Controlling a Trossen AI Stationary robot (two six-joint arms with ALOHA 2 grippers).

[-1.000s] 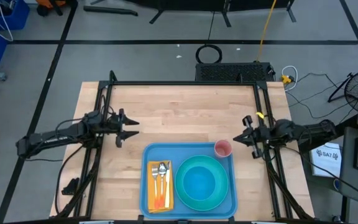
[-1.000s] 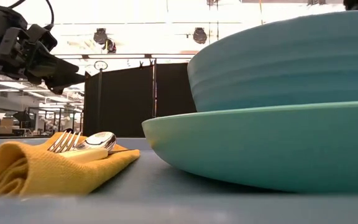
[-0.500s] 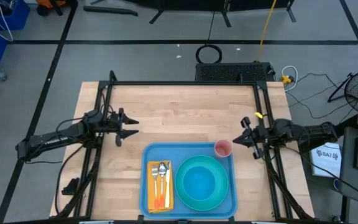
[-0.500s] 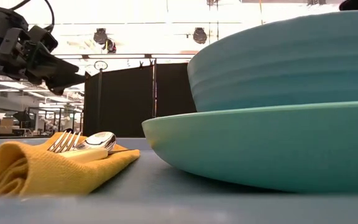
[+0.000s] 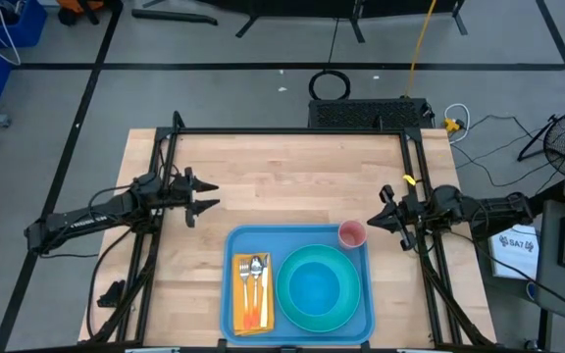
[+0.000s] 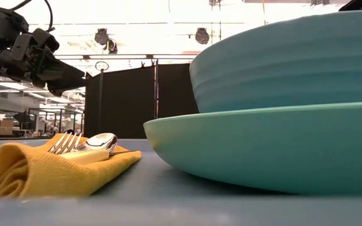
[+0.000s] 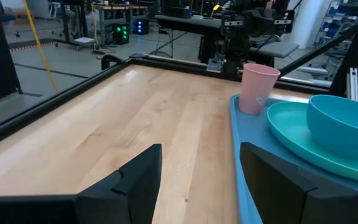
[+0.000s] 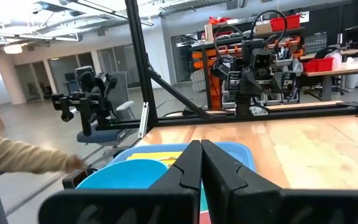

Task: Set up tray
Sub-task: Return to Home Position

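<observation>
The light-blue tray (image 5: 297, 245) lies flat on the wooden table near its front edge. On the tray are a yellow napkin (image 5: 252, 294) with a fork (image 6: 65, 143) and a spoon (image 6: 99, 141) on top. Beside it is a teal plate (image 5: 319, 286) with a teal bowl (image 7: 347, 121) standing in it. A pink cup (image 5: 351, 233) stands upright at the tray's far right corner. My left gripper (image 5: 202, 201) hovers open, left of the tray's far left corner. My right gripper (image 5: 373, 221) hovers shut, just right of the cup.
Black frame rails (image 5: 292, 131) run along the table's far, left and right sides. The far half of the table (image 5: 292, 176) is bare wood. A person's sleeve (image 8: 17, 158) shows beyond the table in the right wrist view.
My right gripper has sunk a little and rolled about its own line, staying shut beside the cup. My left gripper has swung slightly toward the table's far edge, still open. Nothing on the tray has moved.
</observation>
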